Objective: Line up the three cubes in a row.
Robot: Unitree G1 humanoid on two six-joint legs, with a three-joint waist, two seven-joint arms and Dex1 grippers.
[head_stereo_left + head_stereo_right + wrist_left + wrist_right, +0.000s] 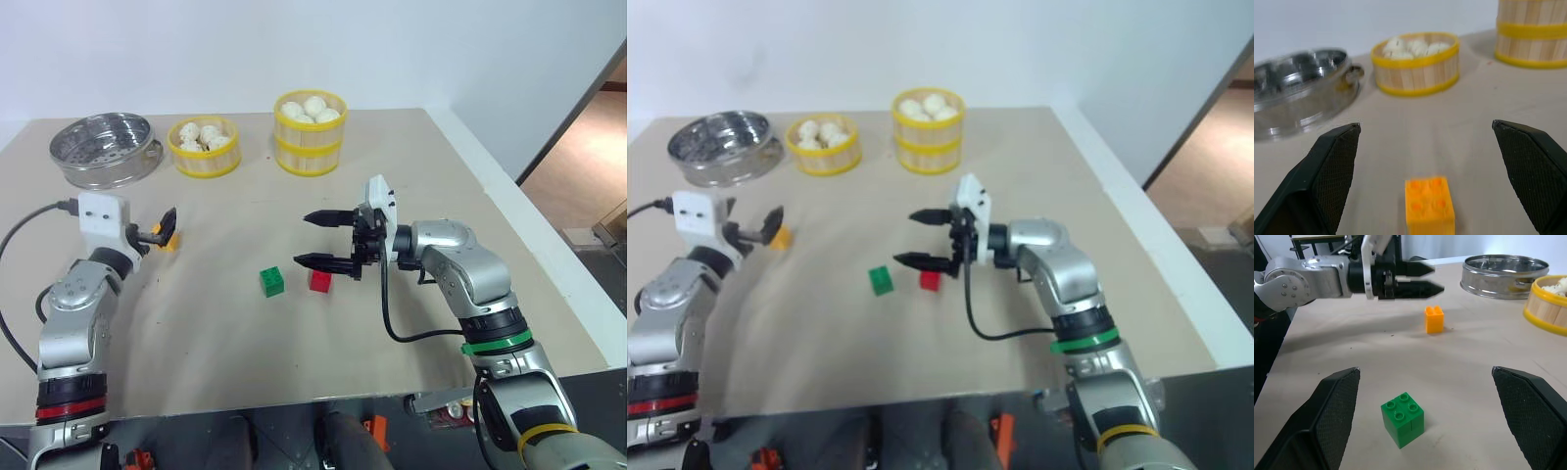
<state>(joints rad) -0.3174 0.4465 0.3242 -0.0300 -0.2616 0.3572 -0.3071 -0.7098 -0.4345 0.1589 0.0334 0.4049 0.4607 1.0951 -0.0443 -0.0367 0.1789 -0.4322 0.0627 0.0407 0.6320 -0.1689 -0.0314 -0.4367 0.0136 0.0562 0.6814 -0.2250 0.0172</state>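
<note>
Studded green cube (273, 282) sits beside red cube (319, 281).

I count three small studded plastic cubes on the beige surface (411, 166): one green (272, 282), one red (319, 281), one orange-yellow (1433, 319). I see two bamboo steamer baskets with yellow bands holding white buns, a low one (204, 148) and a taller stacked one (310, 132). There is one round perforated stainless-steel steamer pan (104, 149). I have two end effectors, left (165, 231) and right (331, 240).
</note>
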